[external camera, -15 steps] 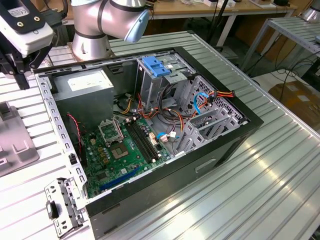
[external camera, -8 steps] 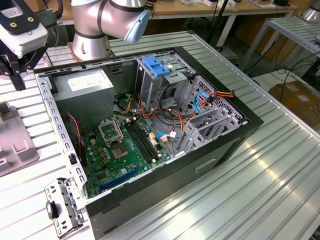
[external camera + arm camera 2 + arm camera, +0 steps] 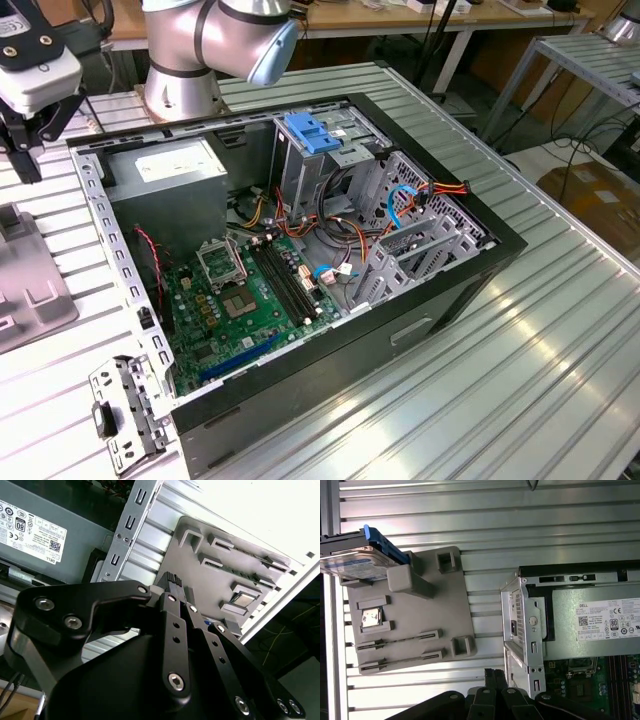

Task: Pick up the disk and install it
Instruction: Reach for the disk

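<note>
The disk lies well apart from the jaws, at the far corner of a grey plate in the first wrist view, so that nearly the whole plate is between the disk and the jaws. The jaws look closed. Their ribbed black pads are pressed together and nothing is between them. They hang over the counter, just beside the nearest corner of the plate and close to the metal frame of the open computer case. The disk is flat and of silver metal, with a white and blue label on its face and a blue plastic rail along one side. It seems to rest a little tilted against a raised block of the plate, but I cannot tell this for sure. The plate is matt grey, with small square blocks and thin slots. The counter is bright ribbed metal with long grooves. The case frame is bare steel sheet with holes, and behind it sits a grey power supply box with a white sticker. One end of the disk is cut off by the picture edge, and the print on its label is too small to make out.
</note>
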Controlling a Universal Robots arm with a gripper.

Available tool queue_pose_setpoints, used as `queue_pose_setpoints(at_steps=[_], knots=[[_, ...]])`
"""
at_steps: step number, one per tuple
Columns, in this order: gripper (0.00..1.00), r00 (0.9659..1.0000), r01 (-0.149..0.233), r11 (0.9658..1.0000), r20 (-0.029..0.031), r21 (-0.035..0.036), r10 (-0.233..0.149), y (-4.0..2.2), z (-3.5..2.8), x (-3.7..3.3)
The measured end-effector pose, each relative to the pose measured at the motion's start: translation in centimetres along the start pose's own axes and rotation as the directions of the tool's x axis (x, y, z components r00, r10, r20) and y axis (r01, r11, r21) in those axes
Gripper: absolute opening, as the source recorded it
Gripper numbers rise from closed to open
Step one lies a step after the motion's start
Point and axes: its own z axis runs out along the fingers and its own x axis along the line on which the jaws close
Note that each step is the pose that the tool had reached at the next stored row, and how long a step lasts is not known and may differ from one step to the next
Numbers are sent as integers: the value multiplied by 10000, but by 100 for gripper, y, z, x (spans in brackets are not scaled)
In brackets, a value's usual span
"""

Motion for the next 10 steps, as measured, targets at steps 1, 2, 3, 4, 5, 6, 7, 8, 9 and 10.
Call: queue_pose_setpoints(at_steps=[1, 2, 3, 4, 5, 6, 7, 8, 9, 10], knots=[[11, 10000, 1, 10000, 0, 0, -1, -1, 0, 9], [11, 10000, 1, 10000, 0, 0, -1, -1, 0, 18], [11, 10000, 0, 10000, 0, 0, 0, -2, 1, 32], [11, 10000, 0, 10000, 0, 0, 0, -3, 1, 41], [11, 10000, 0, 10000, 0, 0, 0, -4, 1, 55], [11, 10000, 0, 10000, 0, 0, 0, -5, 1, 65], [11, 10000, 0, 10000, 0, 0, 0, -5, 1, 73], [11, 10000, 0, 10000, 0, 0, 0, -7, 1, 85], [11, 10000, 0, 10000, -1, 0, 0, -7, 1, 94], [11, 10000, -1, 10000, 0, 0, 1, -8, 2, 106]])
